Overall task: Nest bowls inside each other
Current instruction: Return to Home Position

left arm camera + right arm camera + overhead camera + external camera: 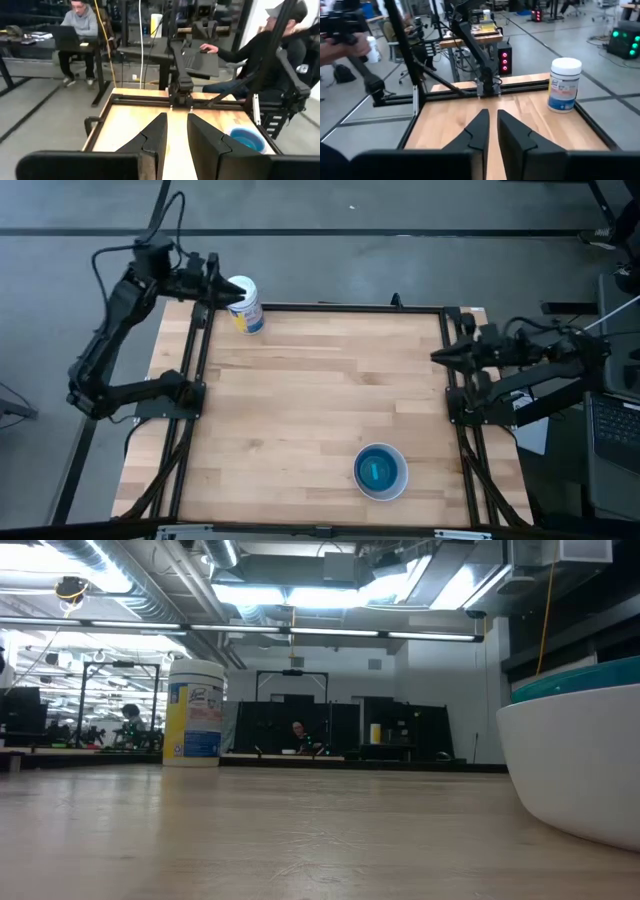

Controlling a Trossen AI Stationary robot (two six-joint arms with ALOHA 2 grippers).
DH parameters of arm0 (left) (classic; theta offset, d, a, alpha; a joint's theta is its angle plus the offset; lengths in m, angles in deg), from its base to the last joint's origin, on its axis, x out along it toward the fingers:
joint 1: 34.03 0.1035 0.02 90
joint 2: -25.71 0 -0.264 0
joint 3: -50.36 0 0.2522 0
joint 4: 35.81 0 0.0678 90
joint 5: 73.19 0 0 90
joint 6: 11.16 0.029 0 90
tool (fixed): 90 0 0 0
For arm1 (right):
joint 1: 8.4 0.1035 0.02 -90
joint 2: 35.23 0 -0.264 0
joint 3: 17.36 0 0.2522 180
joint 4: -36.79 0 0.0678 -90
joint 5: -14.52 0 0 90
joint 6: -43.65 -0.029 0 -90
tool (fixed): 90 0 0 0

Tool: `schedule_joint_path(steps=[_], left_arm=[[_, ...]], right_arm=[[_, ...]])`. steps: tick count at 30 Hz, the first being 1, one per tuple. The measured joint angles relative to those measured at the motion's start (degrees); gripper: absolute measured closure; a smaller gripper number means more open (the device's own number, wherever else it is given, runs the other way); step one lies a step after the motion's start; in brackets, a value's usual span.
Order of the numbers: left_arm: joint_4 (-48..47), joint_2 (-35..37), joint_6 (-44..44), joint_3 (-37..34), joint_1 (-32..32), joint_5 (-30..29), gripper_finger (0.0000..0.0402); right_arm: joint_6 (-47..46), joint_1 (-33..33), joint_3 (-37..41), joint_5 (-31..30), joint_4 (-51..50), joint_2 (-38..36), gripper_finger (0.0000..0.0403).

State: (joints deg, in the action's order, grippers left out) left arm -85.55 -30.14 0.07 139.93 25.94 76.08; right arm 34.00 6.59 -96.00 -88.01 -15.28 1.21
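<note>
The bowls (381,471) stand nested near the table's front right: a white outer bowl (585,770) resting on its base, with blue and teal ones (570,682) inside. The left wrist view shows them too, the bowls (247,139) far off. My left gripper (235,302) hovers level at the far left corner, fingers apart with nothing between them (177,132). My right gripper (437,357) hovers at the table's right edge, pointing left across the table. A narrow gap stands between its fingers (493,120), and it holds nothing.
A white cylindrical container (245,305) with a yellow-blue label stands at the far left corner, close under my left gripper; it also shows as the container (563,84). A black frame (320,308) rims the table. People sit beyond the table: a person (80,25) at a desk.
</note>
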Motion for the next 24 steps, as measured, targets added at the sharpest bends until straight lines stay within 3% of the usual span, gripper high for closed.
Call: schedule_joint_path(steps=[5, 10, 13, 15, 18, 20, 24], left_arm=[[16.00, 1.60, -6.88, -10.25, 2.07, 3.69, 0.0332], [33.52, 7.15, -11.18, -24.98, 2.07, 0.39, 0.0332], [49.45, 11.99, -18.49, -37.74, 1.76, -2.09, 0.0332], [63.35, 14.95, -25.59, -46.73, 1.02, -4.42, 0.0332], [82.20, 18.31, -32.65, -57.34, -0.26, -8.46, 0.0332], [86.60, 19.60, -33.78, -62.08, -0.99, -10.10, 0.0332], [86.88, 20.35, -32.21, -67.88, -3.37, -12.03, 0.0332]], right_arm=[[1.45, -1.41, 12.19, 3.67, 0.44, -13.58, 0.0373], [-0.21, -1.45, 28.08, 5.31, 3.59, -26.52, 0.0372], [-2.07, -1.45, 36.65, 5.53, 6.28, -32.58, 0.0369], [-0.81, -1.45, 39.39, 6.75, 12.44, -35.17, 0.0369], [-0.56, -1.44, 40.30, 6.05, 12.66, -36.02, 0.0372], [-0.93, -1.47, 40.28, 5.25, 12.79, -35.97, 0.0375], [-3.13, -1.47, 42.07, 5.07, 15.63, -34.53, 0.0377]])
